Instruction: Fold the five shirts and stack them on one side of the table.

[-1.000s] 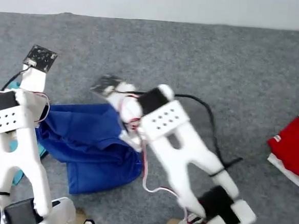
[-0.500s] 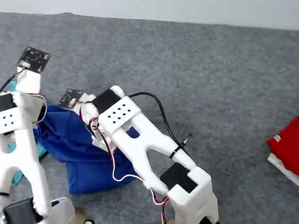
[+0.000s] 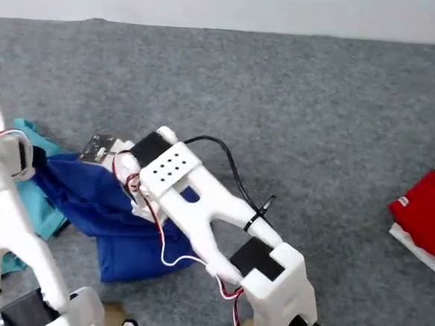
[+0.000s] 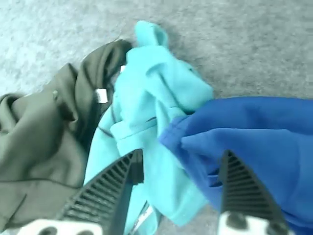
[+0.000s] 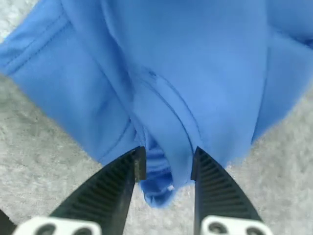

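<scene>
Blue shirt (image 3: 134, 235) lying crumpled on the near left of the table, between the two arms.
Right gripper (image 5: 167, 152) is part open around a soft bunched fold of the blue shirt, ribbed jaws not yet closed on the cloth. Left gripper (image 4: 182, 156) is hovering with jaws apart over the blue hem, which is overlapping a rumpled teal shirt (image 4: 156, 98); an olive shirt (image 4: 39, 142) is lying bunched against the teal one. A red shirt (image 3: 431, 204) is sitting flat on a white garment (image 3: 413, 247) at the far right edge. Grey felt-like table cover (image 3: 319, 103) is running back to a pale wall (image 3: 214, 2).
</scene>
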